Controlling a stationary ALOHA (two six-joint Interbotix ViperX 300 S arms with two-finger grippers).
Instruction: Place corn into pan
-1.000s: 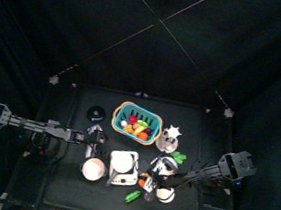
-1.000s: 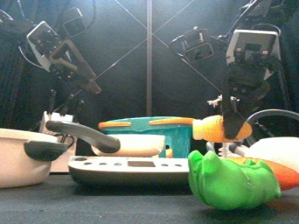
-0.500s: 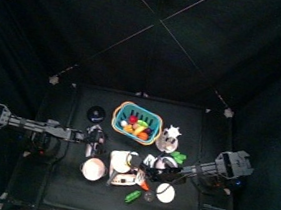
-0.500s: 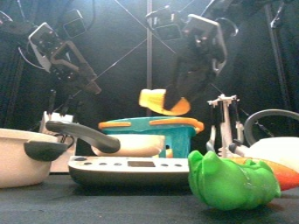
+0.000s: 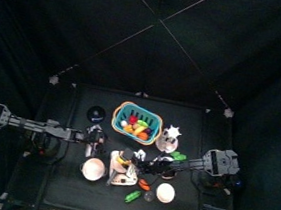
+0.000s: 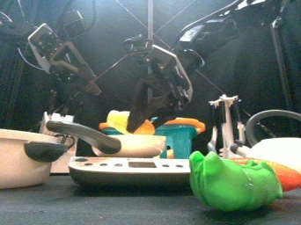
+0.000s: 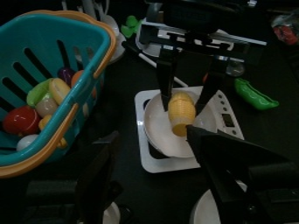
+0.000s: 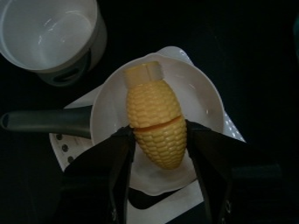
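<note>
Black curtains close in the small black table (image 5: 61, 190) we look down on, crowded with kitchen toys.

From the right wrist view we see our right gripper (image 8: 159, 150) closed on the yellow ear of toy corn (image 8: 156, 120), its two jaws pressing the kernelled lower half from either side while the pale stalk end points away from the wrist. Directly beneath the corn lies the shallow white pan (image 8: 201, 84) that rests on the white kitchen scale (image 8: 91, 131), and beyond that sits the round white pot (image 8: 49, 35), with the pan's dark handle (image 8: 45, 121) crossing just beside it. The corn hangs over the pan and not yet in it.

In the left wrist view we see the same right gripper from the other side, black jaws coming down around the corn (image 7: 181, 114) above the pan (image 7: 162, 138) on the scale (image 7: 149, 159). Beside the scale stands the teal plastic basket (image 7: 56, 87) holding small toy fruits and vegetables, and a green toy vegetable (image 7: 257, 94) lies on the far side of the scale.

At table height we see the corn (image 6: 122, 124) held low behind the pan handle (image 6: 84, 135), with the pot (image 6: 21, 158) to the left and a green leafy toy (image 6: 235, 180) near the camera.

Our left gripper (image 5: 91, 139) rests at the table's left; its jaws stand open.
</note>
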